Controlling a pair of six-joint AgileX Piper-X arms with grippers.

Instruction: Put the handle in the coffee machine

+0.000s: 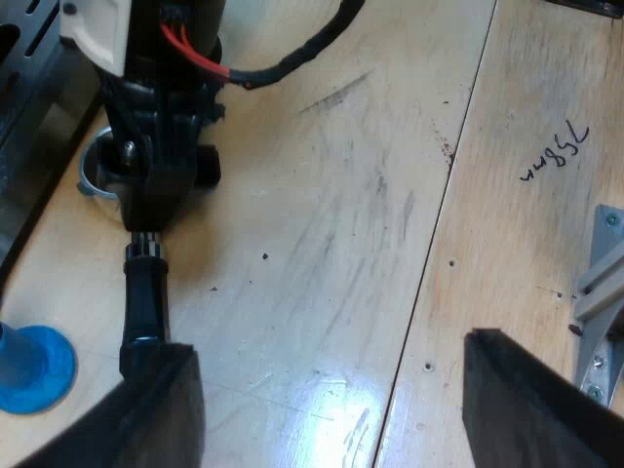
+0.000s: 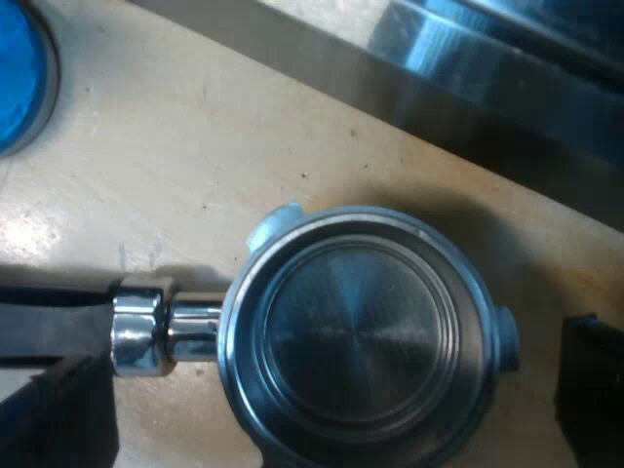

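Barely begun: the holder [image 2: 356,336] lies on the desk [image 2: 146,166], machine [image 2: 468,58] at its one o'clock, right gripper [image 2: 331,400] spread astride it, left gripper [image 1: 331,419] spread by its handle [image 1: 146,302].

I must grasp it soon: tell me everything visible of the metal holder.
The metal holder lies flat on the wooden table, its round steel basket empty and facing up, side lugs showing. A chrome collar joins the dark handle. The right pincer hangs open astride the basket, beside the machine.

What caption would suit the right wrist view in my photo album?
Right gripper, open, poised over the empty metal holder lying on the wooden table beside the machine, blue tamper nearby.
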